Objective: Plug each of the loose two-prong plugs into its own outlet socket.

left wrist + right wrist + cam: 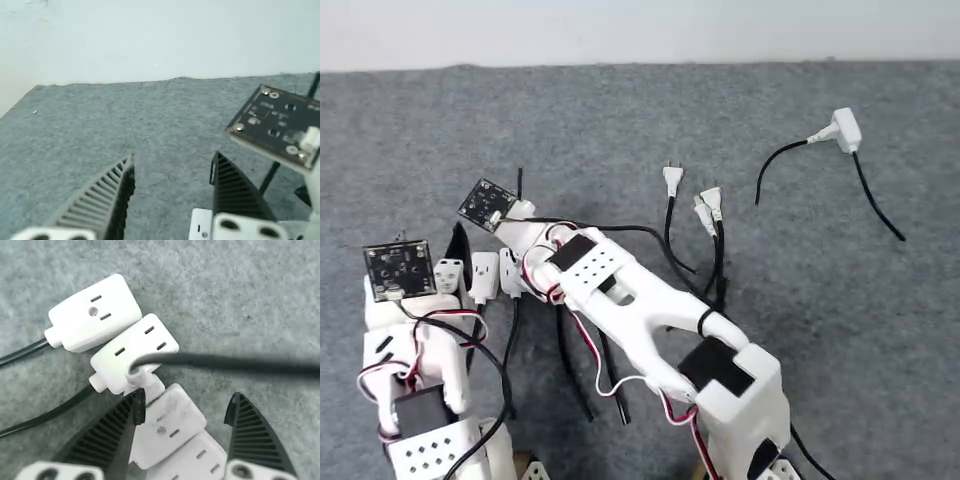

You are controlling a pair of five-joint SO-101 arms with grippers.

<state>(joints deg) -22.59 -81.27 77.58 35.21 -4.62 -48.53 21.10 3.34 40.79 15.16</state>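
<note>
Our right gripper (187, 397) stands with jaws apart over the outlet sockets (132, 352), and one of them sits between the jaws. The left gripper (173, 159), also apart, hangs just beside the sockets. The loose plugs (672, 178) lie on the carpet (620, 110), well apart from the sockets. We judge the plugs light, hard and smooth, their cables (669, 215) limp. We would take each body by its flat sides, never by the prongs.

You see your left claw (173, 156) held open above the grey carpeted desk (100, 120). A tilted dark circuit board (277, 125) sits close beside one finger, with a pale wall (150, 35) beyond.
</note>
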